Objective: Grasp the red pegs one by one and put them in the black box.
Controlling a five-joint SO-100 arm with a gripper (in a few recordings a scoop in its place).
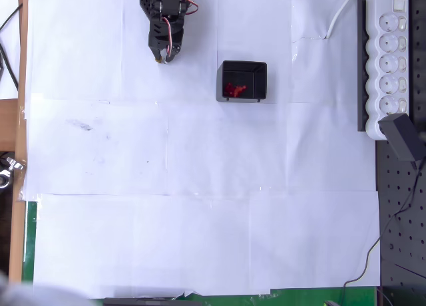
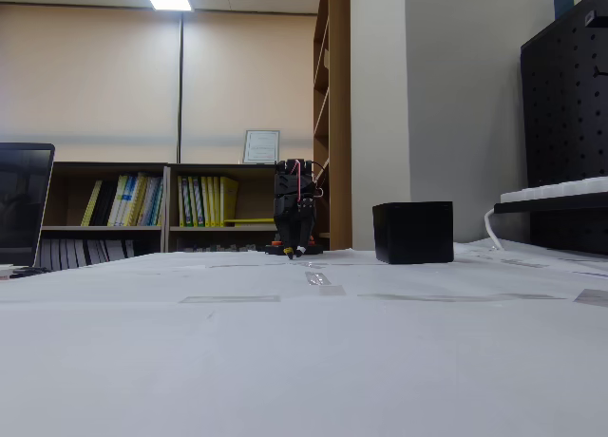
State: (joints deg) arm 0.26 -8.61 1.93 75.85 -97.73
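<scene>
well, the pincer [image 1: 163, 55] sits near the top of the overhead view, left of centre, its black arm reaching down from the top edge, tips pointing toward the white paper that covers the tabletop [image 1: 200, 186]. the tips look nearly together with nothing visible between them, though they are too small for me to tell for sure. the black box [image 1: 243, 80] stands just to the right of it, apart from it, upper middle of the frame, and the red pegs [image 1: 233, 90] lie clustered inside, at the lower left of its floor. a white power strip [image 1: 389, 60] runs down the upper right edge. in the fixed view the pincer [image 2: 296, 252] hangs low over the tabletop at mid-frame, with the black box [image 2: 412, 232] to its right, its inside hidden from this low angle. bookshelves [image 2: 161, 204] line the far wall.
</scene>
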